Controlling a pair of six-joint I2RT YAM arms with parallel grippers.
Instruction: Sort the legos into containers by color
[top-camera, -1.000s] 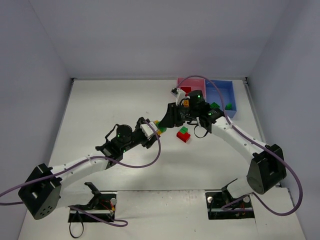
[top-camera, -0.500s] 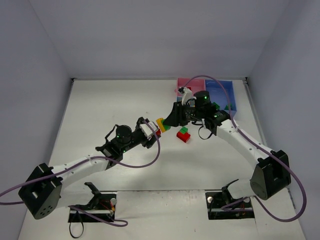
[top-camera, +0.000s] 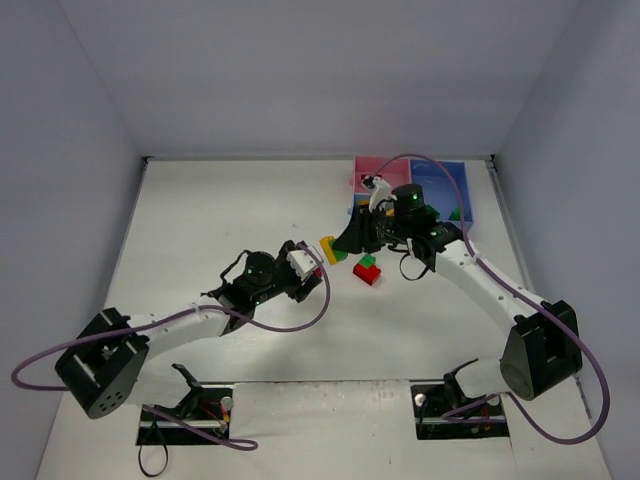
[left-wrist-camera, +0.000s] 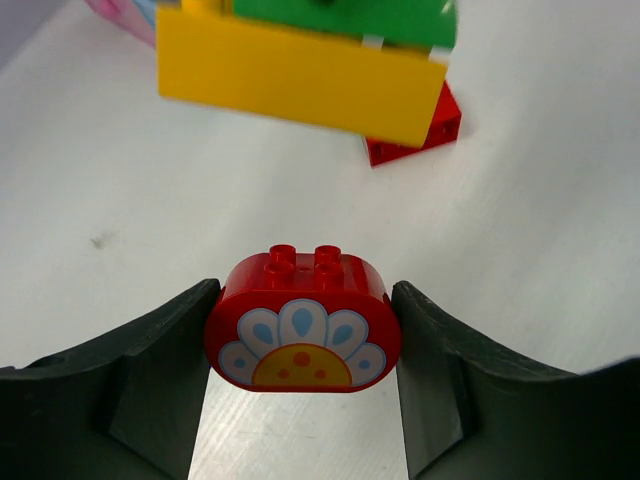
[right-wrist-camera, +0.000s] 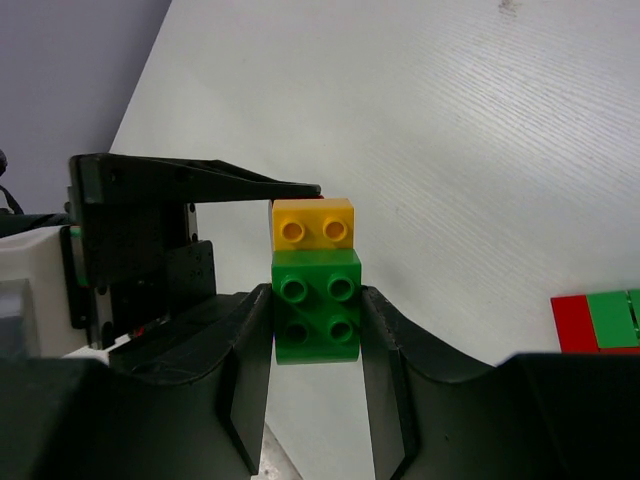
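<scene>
- Slippage is being risked at the left gripper: its jaws are being pressed onto the rounded ends of a red flower-printed brick, and on such curved faces the brick could be twisted loose.
- Collision is being risked near the middle of the table, where the right gripper is being held just to the right of the left one. A green brick is being pinched between its jaws, with a yellow brick stuck to its end.
- Mis-sorting is being invited by that two-colour pair: if it is carried whole to a tray, one colour is being put in the wrong place.
- Knocking is being risked for the red-and-green clump, lying just near and right of the held pair.
- Dropping is being made likelier by distance, with the pink tray and the blue tray placed at the back, right of centre, well apart from the left gripper.
</scene>
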